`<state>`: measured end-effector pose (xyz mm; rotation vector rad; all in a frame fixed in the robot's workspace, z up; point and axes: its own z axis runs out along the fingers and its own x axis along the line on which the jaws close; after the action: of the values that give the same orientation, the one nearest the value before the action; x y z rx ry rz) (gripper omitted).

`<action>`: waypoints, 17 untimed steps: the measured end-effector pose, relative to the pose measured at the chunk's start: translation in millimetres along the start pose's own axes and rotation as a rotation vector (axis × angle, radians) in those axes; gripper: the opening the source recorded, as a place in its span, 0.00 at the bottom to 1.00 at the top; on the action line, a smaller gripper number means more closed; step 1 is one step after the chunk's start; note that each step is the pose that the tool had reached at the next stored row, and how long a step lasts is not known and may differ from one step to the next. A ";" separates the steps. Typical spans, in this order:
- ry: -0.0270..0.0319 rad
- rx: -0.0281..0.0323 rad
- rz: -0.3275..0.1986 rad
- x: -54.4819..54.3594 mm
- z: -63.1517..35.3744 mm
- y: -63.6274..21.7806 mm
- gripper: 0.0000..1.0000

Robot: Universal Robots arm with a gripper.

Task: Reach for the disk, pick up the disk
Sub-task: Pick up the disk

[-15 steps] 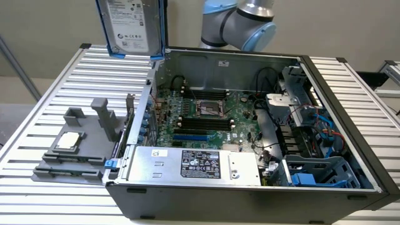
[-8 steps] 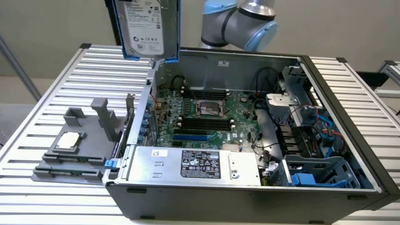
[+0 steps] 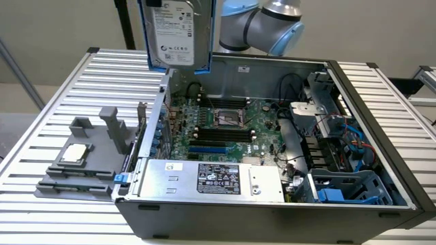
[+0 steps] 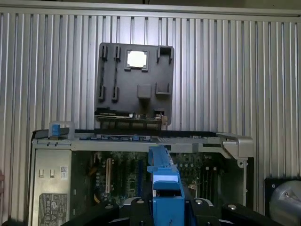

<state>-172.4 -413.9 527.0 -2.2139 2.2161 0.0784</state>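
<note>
Disk (image 3: 178,31) is up, clamped in the end effector (image 4: 162,207), hanging high over the open computer case (image 3: 272,138); pickup looks done, steady carry needed.

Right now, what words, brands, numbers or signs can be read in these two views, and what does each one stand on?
No text can be quoted as it reads.
White label on the disk, lifted above the computer case: printed lines, too small to read.
Black label on the power supply: white print and symbols, blurred.
White sticker beside it: unreadable.
Label on the power supply in the wrist view: blurred.
Processor chip on the grey holder: no markings made out.
</note>
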 end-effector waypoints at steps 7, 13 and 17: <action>0.0000 -0.0001 0.000 15.3 -1.0 -26.2 0.33; 0.0001 0.0000 0.000 25.1 -1.9 -53.6 0.33; 0.0001 0.0000 0.000 31.2 -2.4 -71.4 0.33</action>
<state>-101.1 -445.2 526.1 -2.2140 2.2161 0.0783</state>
